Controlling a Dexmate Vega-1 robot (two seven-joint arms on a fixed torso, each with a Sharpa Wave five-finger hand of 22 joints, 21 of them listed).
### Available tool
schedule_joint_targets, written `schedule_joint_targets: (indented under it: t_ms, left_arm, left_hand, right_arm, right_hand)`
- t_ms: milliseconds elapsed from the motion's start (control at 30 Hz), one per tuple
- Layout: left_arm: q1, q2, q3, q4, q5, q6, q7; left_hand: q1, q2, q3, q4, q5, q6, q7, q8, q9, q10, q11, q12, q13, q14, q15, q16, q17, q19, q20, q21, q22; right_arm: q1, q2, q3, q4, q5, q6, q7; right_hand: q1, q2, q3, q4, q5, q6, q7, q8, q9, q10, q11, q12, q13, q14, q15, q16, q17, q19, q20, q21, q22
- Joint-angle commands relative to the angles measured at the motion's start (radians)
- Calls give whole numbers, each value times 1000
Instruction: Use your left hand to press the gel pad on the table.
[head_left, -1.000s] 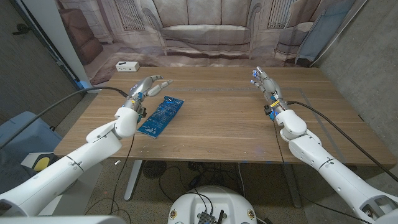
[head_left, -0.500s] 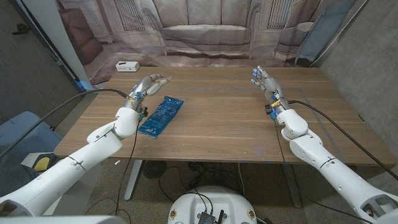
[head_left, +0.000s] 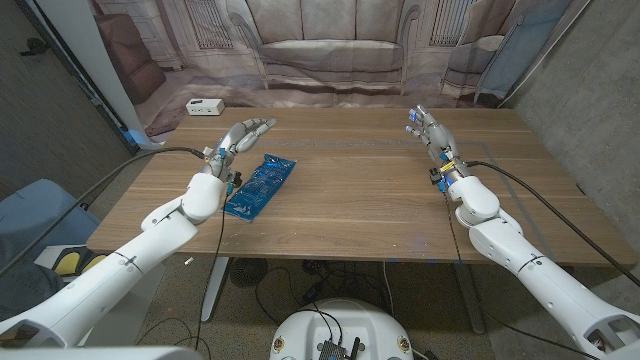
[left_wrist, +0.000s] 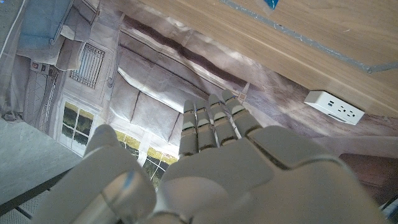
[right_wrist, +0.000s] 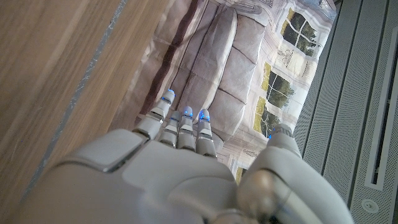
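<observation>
Gel pad (head_left: 259, 184) lies on the surface just beside my left hand (head_left: 240, 137), under its extended, empty fingers (head_left: 262, 125); right hand (head_left: 428, 131) well apart.

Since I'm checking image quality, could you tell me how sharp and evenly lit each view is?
Head view: even light, sharp, gel pad clear, edges bowed. Left wrist view: left hand soft and close, backdrop sharper. Right wrist view: right hand soft, table grain smeared.
</observation>
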Motion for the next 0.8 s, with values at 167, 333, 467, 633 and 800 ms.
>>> schedule_joint_targets:
  t_ms: [167,333,467,633,800]
  left_arm:
    - [-13,-29,-6,43,-87,-65,-40]
    - [-13,-42,-14,62,-128,-111,-58]
    - [-12,-49,-19,73,-164,-132,-79]
    - [-11,-61,-22,97,-204,-175,-105]
    - [-9,-76,-26,122,-246,-214,-130]
  left_hand:
    - [1,13,1,-2,0,-9,2,-1,3,-1,13,-1,1,-9,3,-1,0,-4,-5,-2,3]
    - [1,14,1,-2,0,-9,3,0,3,-3,12,-1,1,-8,3,0,0,-2,-13,0,3]
    - [0,14,0,-3,0,-16,5,-1,3,-8,14,-3,1,-12,6,0,0,-5,-14,0,3]
    - [-1,13,-1,-3,0,-25,4,-3,2,-13,12,-4,1,-19,6,-2,0,-9,-13,-1,3]
    - [-2,13,-2,-2,0,-33,4,-5,2,-18,18,-5,1,-22,8,-2,0,-10,-12,0,3]
  right_arm:
    - [3,-1,10,15,5,16,7]
    - [8,3,10,27,-4,30,6]
    - [9,-1,10,30,-2,25,10]
    - [9,-10,12,29,-3,14,10]
    - [7,-14,14,20,-4,4,5]
  right_hand:
    - [8,-1,-1,-7,-2,5,8,3,4,3,6,3,6,5,2,3,3,9,2,5,3]
    - [8,0,-1,-7,-2,6,6,3,4,2,6,2,6,6,2,3,3,10,1,6,3]
    - [9,0,-1,-7,-2,5,7,3,3,2,5,2,6,6,2,3,3,10,1,5,3]
    - [9,-1,-1,-7,-2,6,7,2,3,2,4,2,6,6,2,2,3,10,1,5,3]
    - [9,-1,-1,-7,-2,5,6,2,3,2,4,2,6,6,2,2,3,10,0,5,3]
